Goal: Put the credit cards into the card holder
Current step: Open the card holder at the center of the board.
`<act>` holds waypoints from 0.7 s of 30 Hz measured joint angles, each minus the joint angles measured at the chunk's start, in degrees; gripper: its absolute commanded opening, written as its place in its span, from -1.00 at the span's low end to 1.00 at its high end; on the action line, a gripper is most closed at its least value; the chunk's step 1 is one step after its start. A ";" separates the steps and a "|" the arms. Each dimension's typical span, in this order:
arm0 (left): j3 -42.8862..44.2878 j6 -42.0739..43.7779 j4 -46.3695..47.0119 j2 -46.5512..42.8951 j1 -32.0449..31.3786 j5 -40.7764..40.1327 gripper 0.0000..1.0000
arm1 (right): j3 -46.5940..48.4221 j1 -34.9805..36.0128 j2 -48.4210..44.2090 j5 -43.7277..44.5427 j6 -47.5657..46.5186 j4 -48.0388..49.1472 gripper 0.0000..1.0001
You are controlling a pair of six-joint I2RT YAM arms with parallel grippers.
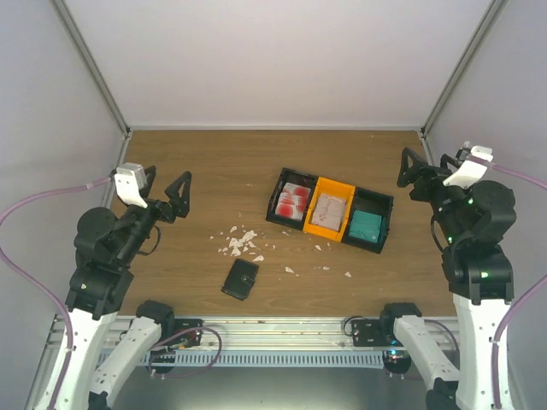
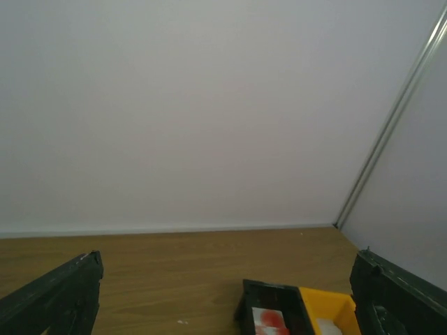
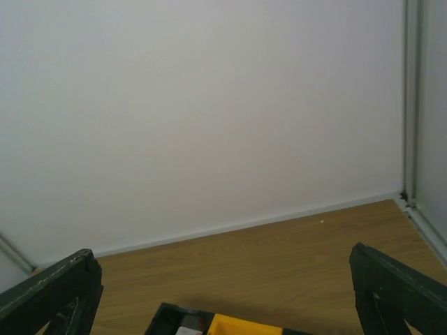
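Note:
The credit cards lie in a row of three bins at mid-table: red-and-white ones [image 1: 292,202] in the left black bin, pale ones [image 1: 330,207] in the orange bin, teal ones [image 1: 367,225] in the right black bin. The red-and-white cards [image 2: 269,321] also show at the bottom of the left wrist view. The black card holder [image 1: 241,278] lies closed near the front edge. My left gripper [image 1: 167,195] hovers open at the left, well apart from everything. At the right, my right gripper [image 1: 420,176] hangs open and empty above the table.
White torn paper scraps [image 1: 239,243] are scattered between the bins and the card holder, with a few more [image 1: 318,248] toward the right. White enclosure walls stand behind and on both sides. The bins' black rim [image 3: 164,314] and orange bin [image 3: 244,326] show low in the right wrist view.

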 measured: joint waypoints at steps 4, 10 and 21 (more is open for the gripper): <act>-0.90 -2.80 0.02 0.15 2.25 4.28 0.97 | 0.17 -3.39 0.04 -7.65 1.42 -0.52 0.94; -7.26 -7.67 6.32 0.04 4.13 14.75 0.98 | -2.60 -5.84 0.83 -19.87 3.28 2.67 0.95; -15.02 -16.11 15.85 13.14 4.66 30.51 0.98 | -16.63 5.70 11.32 -29.77 7.23 14.62 0.79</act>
